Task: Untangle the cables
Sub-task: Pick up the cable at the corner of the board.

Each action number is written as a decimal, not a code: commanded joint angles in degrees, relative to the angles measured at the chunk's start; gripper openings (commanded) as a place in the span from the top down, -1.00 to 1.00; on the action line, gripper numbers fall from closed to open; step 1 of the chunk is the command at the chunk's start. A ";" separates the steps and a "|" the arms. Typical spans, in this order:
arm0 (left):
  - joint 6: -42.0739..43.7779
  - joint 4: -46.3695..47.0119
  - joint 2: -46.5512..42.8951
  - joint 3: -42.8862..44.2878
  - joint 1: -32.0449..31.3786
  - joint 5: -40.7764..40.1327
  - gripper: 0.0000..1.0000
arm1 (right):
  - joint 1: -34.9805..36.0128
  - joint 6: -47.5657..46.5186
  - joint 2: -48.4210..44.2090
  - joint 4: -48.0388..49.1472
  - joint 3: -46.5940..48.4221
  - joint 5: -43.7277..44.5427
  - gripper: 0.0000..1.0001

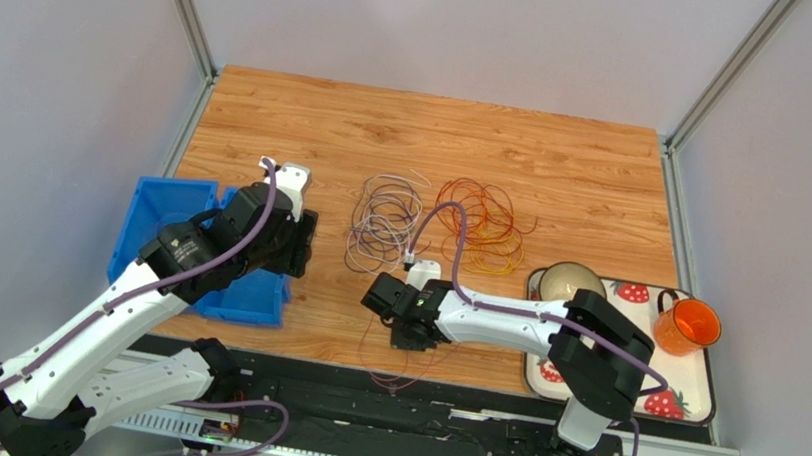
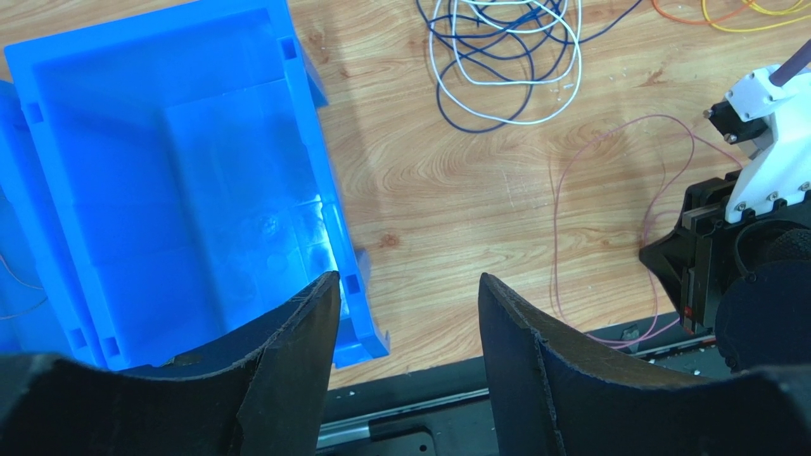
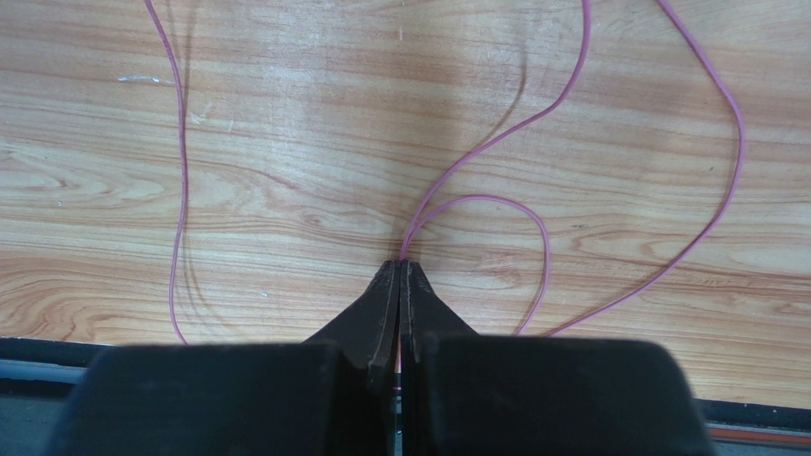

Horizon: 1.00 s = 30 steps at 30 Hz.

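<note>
The cables lie in separate heaps on the wooden table. A white and dark blue bundle (image 1: 386, 219) (image 2: 504, 66) is at the centre and a red-orange and yellow bundle (image 1: 484, 225) lies to its right. A thin purple-pink cable (image 3: 182, 190) loops near the front edge. My right gripper (image 1: 403, 342) (image 3: 401, 264) is shut on this purple-pink cable, two strands of which run out from its fingertips. My left gripper (image 1: 294, 242) (image 2: 407, 280) hangs open and holds nothing, above the right edge of a blue bin (image 1: 163, 228) (image 2: 171, 171).
A strawberry-patterned tray (image 1: 701, 393) at the right front carries an orange cup (image 1: 689, 326) and a beige bowl (image 1: 568, 283). The black rail of the arm bases (image 1: 395, 414) runs along the front edge. Grey walls enclose the table.
</note>
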 commanded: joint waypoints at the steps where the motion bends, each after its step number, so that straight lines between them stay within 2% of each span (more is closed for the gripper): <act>1: 0.85 1.61 -0.46 -0.10 0.25 0.08 -0.27 | 0.17 -0.78 2.92 -0.81 -0.93 3.67 1.00; 5: 0.59 1.70 -1.51 -0.01 0.25 1.74 -0.20 | 0.17 -7.72 -1.21 -1.95 3.19 5.96 1.00; 11: -0.90 1.43 -2.30 1.49 0.25 8.42 -0.20 | 0.08 -17.56 -14.21 -2.22 8.47 7.55 1.00; 21: -4.33 6.09 -2.56 5.44 0.16 20.72 -0.19 | -0.10 -31.53 -28.63 3.12 13.32 0.71 1.00; 27: -5.82 7.15 -0.63 6.50 0.25 21.96 -0.21 | -0.71 -33.31 -30.13 3.84 13.76 -2.82 1.00; 30: -9.15 10.74 -0.46 0.27 0.25 22.66 -0.20 | -0.62 -31.91 -31.62 3.93 11.21 -0.64 1.00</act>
